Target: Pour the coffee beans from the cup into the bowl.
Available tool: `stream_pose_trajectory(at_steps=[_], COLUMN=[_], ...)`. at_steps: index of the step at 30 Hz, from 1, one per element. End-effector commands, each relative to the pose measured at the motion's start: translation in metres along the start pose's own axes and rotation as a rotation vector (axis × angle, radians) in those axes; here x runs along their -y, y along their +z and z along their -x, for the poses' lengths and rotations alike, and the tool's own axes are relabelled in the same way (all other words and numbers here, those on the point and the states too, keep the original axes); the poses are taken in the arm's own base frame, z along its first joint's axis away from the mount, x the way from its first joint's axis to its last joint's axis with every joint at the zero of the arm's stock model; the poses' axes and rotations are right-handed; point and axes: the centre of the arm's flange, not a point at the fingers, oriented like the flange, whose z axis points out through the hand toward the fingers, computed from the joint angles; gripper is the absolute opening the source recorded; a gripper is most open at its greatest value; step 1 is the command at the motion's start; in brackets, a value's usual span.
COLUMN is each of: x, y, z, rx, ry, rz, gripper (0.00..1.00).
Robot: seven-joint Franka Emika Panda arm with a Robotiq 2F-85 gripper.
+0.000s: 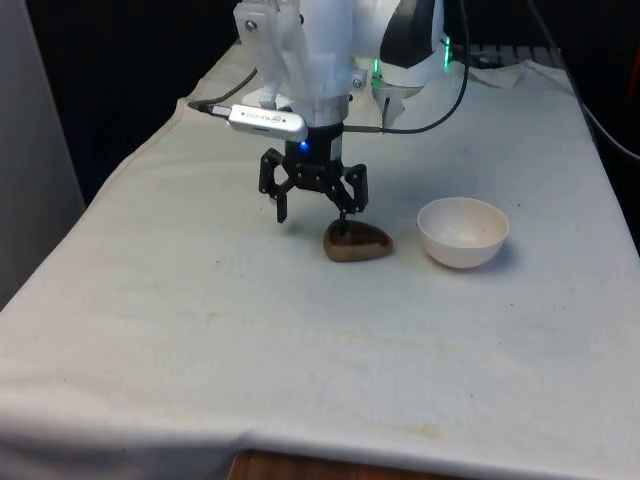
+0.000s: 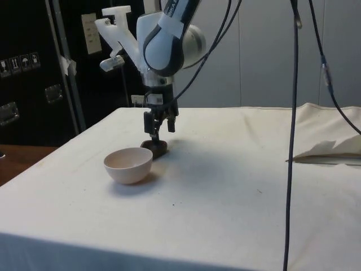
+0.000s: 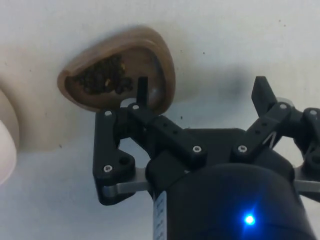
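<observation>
A brown, rounded-triangle cup [image 1: 357, 243] [image 2: 156, 148] [image 3: 120, 70] stands upright on the white cloth, with dark coffee beans [image 3: 102, 77] inside it. A white bowl [image 1: 462, 232] [image 2: 128, 165] [image 3: 5, 145] sits close beside it, to the front view's right, and looks empty. My gripper [image 1: 313, 217] [image 2: 159, 132] [image 3: 201, 87] is open and low over the cup. One finger [image 3: 142, 87] reaches down just inside the cup's rim, and the other finger [image 3: 261, 90] hangs over bare cloth outside it. Nothing is held.
Black cables [image 1: 455, 95] [image 2: 293, 113] hang down from the arm over the table's far part. A crumpled fold of cloth [image 2: 333, 149] lies at the table's far end. Bare cloth stretches in front of the cup and bowl to the table's near edge [image 1: 330, 450].
</observation>
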Motion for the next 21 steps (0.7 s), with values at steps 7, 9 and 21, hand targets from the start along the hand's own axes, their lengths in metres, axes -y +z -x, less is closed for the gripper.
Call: stream_pose_trajectory(at_steps=[7,9,21], x=[-0.0023,-0.0036,-0.0036], y=[-0.0014,-0.0010,0.0026], z=[-0.0015,-0.0011,0.0033], rx=[-0.028,-0.017,-0.008], ry=[0.003,0.005,0.009], rz=[-0.034,-0.025,-0.075], gripper=[1.00,1.00,1.00])
